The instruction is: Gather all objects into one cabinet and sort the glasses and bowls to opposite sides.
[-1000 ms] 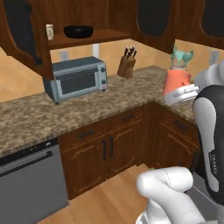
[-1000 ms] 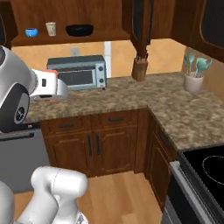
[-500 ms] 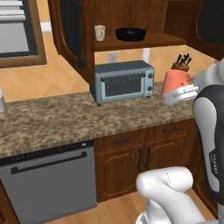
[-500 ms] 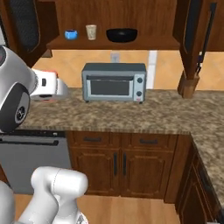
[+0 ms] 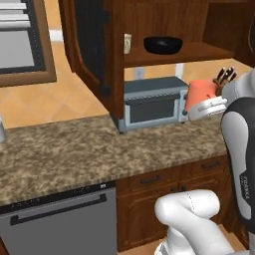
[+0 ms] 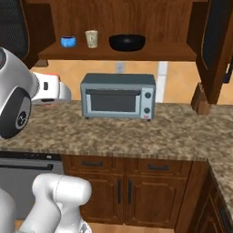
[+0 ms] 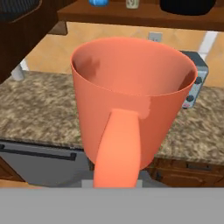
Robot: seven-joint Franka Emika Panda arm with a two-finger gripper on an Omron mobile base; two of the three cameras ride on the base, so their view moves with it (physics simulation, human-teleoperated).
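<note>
My gripper [image 5: 203, 106] is shut on the coral-orange mug [image 5: 199, 93], holding it upright above the counter, to the right of the toaster oven in the left base view. The mug [image 7: 131, 100] looms large in the hand view, handle toward the camera, hiding the fingertips. In the right base view the gripper [image 6: 55, 89] hangs left of the toaster oven. The open reddish-brown cabinet's shelf [image 6: 118, 53] carries the small blue bowl [image 6: 68, 42], the beige cup [image 6: 91, 38] and the wide black bowl [image 6: 127, 42], left to right. The bowl [image 5: 163, 45] and cup [image 5: 127, 43] also sit above the oven.
A grey toaster oven [image 6: 118, 95] stands on the granite counter [image 6: 136, 132] under the shelf. The cabinet's ribbed doors [image 5: 89, 45] hang open at both sides [image 6: 216, 41]. A knife block [image 5: 224, 75] stands behind the mug. A dishwasher [image 5: 60, 224] is below the counter.
The base has moved, so the whole scene shifted and the open cabinet with toaster oven now sits closer and more central. The mug stays held in my gripper.
</note>
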